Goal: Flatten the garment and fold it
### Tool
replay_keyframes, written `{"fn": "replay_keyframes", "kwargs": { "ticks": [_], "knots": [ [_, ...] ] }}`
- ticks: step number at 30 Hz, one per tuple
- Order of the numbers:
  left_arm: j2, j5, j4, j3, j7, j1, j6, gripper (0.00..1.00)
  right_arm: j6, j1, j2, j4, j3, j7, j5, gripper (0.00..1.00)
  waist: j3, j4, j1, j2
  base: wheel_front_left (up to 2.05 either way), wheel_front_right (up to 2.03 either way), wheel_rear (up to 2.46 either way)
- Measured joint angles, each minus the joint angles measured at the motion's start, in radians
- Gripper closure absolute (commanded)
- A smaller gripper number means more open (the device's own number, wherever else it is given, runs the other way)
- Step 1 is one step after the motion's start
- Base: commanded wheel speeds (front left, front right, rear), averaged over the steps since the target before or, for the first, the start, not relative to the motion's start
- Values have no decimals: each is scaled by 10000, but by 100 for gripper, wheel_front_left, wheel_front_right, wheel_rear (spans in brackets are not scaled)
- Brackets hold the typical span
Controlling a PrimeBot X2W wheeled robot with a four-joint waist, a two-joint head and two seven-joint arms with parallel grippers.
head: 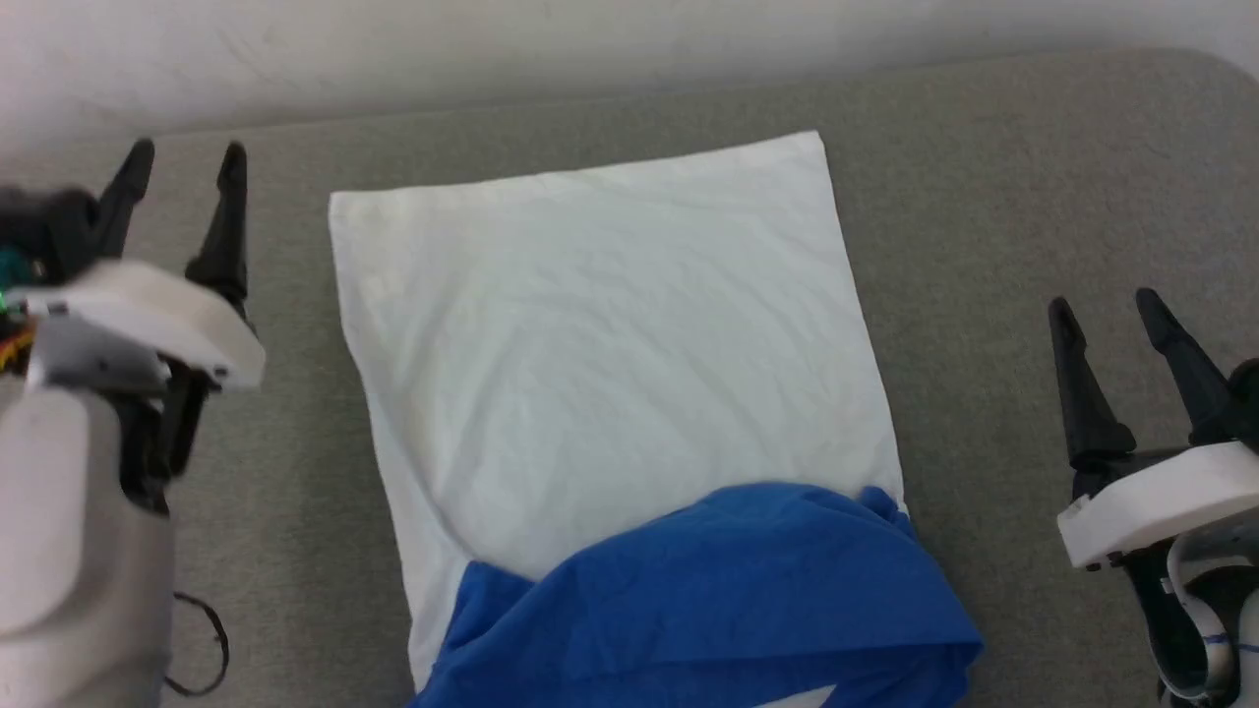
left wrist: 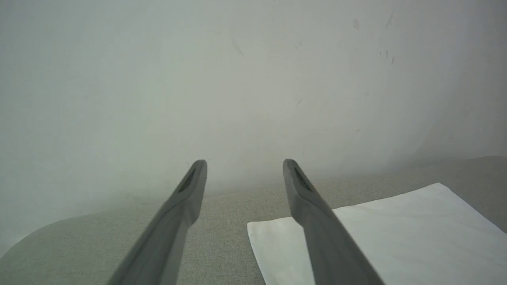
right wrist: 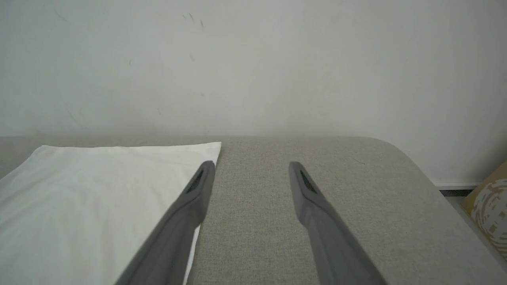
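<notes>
Garment [head: 610,334] flat on bench [head: 1033,197], blue sleeves folded in, left end effector [head: 187,149] and right end effector [head: 1102,300] spread open, empty; next likely grip white end, fold over.

No readable text, labels, numbers — none on any surface.

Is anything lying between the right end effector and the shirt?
No. In the head view, the stretch between the open right end effector and the shirt is bare grey upholstery.
</notes>
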Motion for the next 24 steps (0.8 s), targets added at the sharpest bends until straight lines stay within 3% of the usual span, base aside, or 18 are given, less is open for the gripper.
{"fn": "replay_keyframes", "kwargs": {
  "ticks": [4, 11, 16, 22, 23, 24],
  "knots": [
    [295, -646, 1710, -337, 1411, -1461, -418, 0, 0, -11, 192, -40, 184, -12, 2, 0, 524, -331, 1, 0, 0, 0, 0],
    [899, -1338, 4172, -943, 3785, -3016, -608, 0, 0, -230, 424, 138, 679, -259, 81, 0, 1193, -1025, 0, 1, 0, 0, 0],
    [1183, -1536, 5239, -1195, 4405, -3654, -625, 0, 0, -352, 502, 257, 949, -366, 130, 0, 1680, -1447, 0, 0, 0, 0, 0],
    [1639, -1588, 5768, -2004, 5871, -4383, -629, 0, 0, -458, 548, 366, 1028, -345, 188, 0, 2108, -1900, -3, 0, 0, 0, 0],
    [1716, -1680, 5777, -2142, 6148, -4484, -625, 12, 0, -459, 548, 368, 1020, -301, 196, 0, 2150, -1955, -3, 0, 0, 0, 0],
    [1791, -1808, 5804, -2242, 6498, -4583, -623, 40, 0, -467, 550, 362, 1022, -222, 215, 0, 2181, -2004, -4, 1, 0, 0, 0]
  ]
}}
